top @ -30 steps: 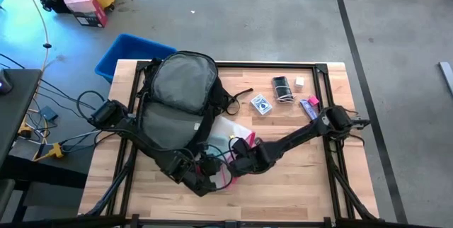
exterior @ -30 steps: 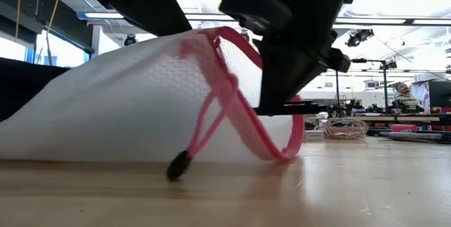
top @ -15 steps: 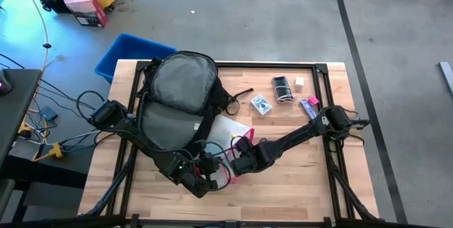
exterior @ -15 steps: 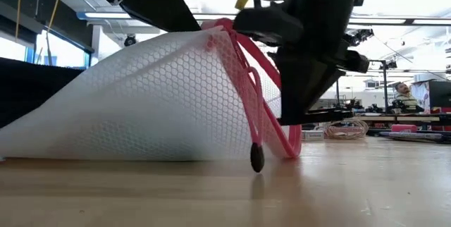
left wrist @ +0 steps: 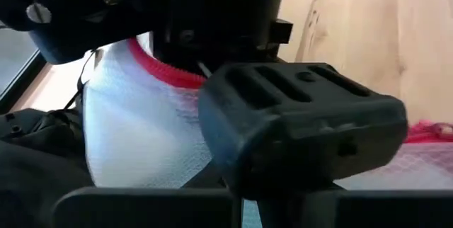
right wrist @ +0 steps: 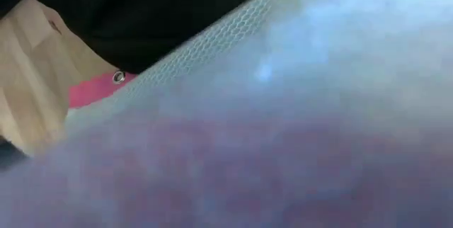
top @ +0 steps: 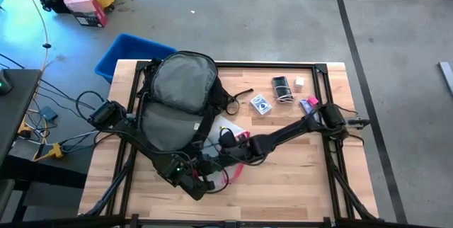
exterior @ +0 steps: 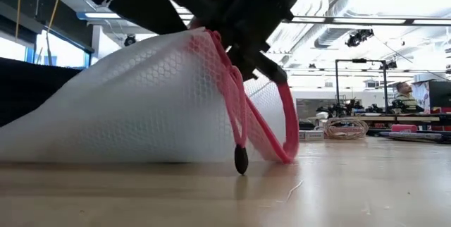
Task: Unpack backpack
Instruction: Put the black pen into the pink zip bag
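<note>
The backpack (top: 175, 100) is laid on the far left part of the wooden surface (top: 297, 185), grey panel up. Just near of it, the left end effector (top: 200, 178) is pressed together on the pink-edged mesh pouch (exterior: 141, 107). The right end effector (top: 225, 141) is held against the pouch; its finger state cannot be told.

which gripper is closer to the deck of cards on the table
Right. The right gripper sits by the pouch, just below-left of the card deck; the left gripper is farther, at the table's front.
</note>
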Robot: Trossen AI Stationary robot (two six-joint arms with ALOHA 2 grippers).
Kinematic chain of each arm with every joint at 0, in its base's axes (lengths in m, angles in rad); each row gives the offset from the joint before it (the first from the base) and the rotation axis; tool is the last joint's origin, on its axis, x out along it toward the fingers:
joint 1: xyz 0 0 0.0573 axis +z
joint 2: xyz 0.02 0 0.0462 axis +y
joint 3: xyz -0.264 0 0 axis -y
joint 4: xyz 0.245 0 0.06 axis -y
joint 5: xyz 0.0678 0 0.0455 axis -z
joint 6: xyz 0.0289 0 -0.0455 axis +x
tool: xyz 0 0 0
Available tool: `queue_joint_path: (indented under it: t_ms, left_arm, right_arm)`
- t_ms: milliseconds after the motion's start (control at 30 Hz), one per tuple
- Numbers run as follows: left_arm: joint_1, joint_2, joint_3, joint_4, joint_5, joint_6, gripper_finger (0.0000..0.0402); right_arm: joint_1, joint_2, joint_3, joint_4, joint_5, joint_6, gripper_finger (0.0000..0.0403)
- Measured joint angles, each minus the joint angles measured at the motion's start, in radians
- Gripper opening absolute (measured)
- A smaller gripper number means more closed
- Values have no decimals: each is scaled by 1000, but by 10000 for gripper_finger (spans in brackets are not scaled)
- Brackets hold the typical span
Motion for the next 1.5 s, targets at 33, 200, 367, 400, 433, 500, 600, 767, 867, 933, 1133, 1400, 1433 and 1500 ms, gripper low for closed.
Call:
queue_joint_path:
  t_ms: [33,200,367,400,433,500,600,767,867,933,1133,1400,1433,1500]
  left_arm:
    - [0,0,0,-1,0,-1,0]
    - [-2,-1,0,-7,6,-1,0]
    - [-11,-3,4,-1,-6,-15,0]
    - [-12,-5,5,1,-7,-15,0]
    - [-16,-5,6,0,-11,-15,0]
    - [-19,-5,6,-8,-14,-15,0]
    - [-17,-6,5,-20,-16,-9,0]
    - [-17,-8,5,-24,-14,-15,0]
    - [-18,-11,4,-29,-14,-11,0]
    - [-18,-20,3,-32,-15,5,0]
    - [-29,-52,3,-37,-17,17,0]
    - [-35,-56,3,-33,-24,30,0]
    - [-36,-56,3,-35,-25,30,0]
    - [-39,-56,3,-39,-26,30,0]
  right_arm:
    - [-1,0,0,3,4,-15,89]
    - [0,-1,0,14,57,-86,169]
    - [16,-34,-1,-23,45,-150,217]
    - [25,-46,-1,-40,47,-168,222]
    - [37,-57,-1,-56,46,-183,225]
    - [67,-74,0,-102,35,-195,228]
    - [104,-80,1,-172,12,-186,225]
    - [138,-72,1,-270,14,-60,215]
    - [140,-72,-9,-299,2,-8,210]
    - [139,-72,-23,-307,-31,7,208]
    - [114,-44,-77,-187,-61,-2,201]
    - [61,8,-80,130,-68,-171,190]
    - [59,4,-80,130,-71,-178,190]
    - [60,-15,-75,83,-68,-194,190]
